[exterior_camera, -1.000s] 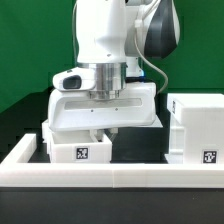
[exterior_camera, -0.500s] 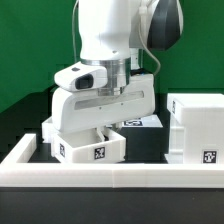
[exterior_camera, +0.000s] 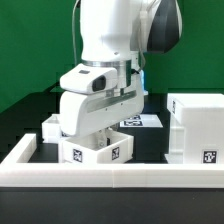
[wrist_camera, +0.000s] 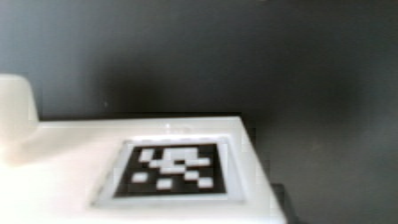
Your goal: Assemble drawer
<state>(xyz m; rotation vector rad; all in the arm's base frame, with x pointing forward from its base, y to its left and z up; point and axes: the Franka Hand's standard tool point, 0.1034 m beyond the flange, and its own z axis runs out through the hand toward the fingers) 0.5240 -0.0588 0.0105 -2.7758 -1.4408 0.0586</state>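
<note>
— Where is the drawer part (exterior_camera: 95,150)?

— On the black surface (exterior_camera: 150,148), towards the exterior view's left. It sits just behind the white rail (exterior_camera: 110,178) and well apart from the box (exterior_camera: 195,125) on the right. It is turned so that two tagged faces look at the camera.

— How will it handle?

— My guess is stiff, light and hollow, probably hard plastic. The faces look smooth, so it could slip or swivel in a weak pinch. I would grip across a thin wall, near its middle, with the fingers flat against both sides.

— And the arm (exterior_camera: 110,40)?

— It stands nearly upright, wrist pointing straight down, with the hand (exterior_camera: 100,130) low over the part's back edge.

— Is the hand apart or clamped?

— Clamped, on the part. The wrist view shows only a white face with a tag (wrist_camera: 178,168) very close, a little blurred, and dark surface beyond it.

— Any risk?

— The rail is near, so a corner could catch on it if the part is slid forward.
</note>
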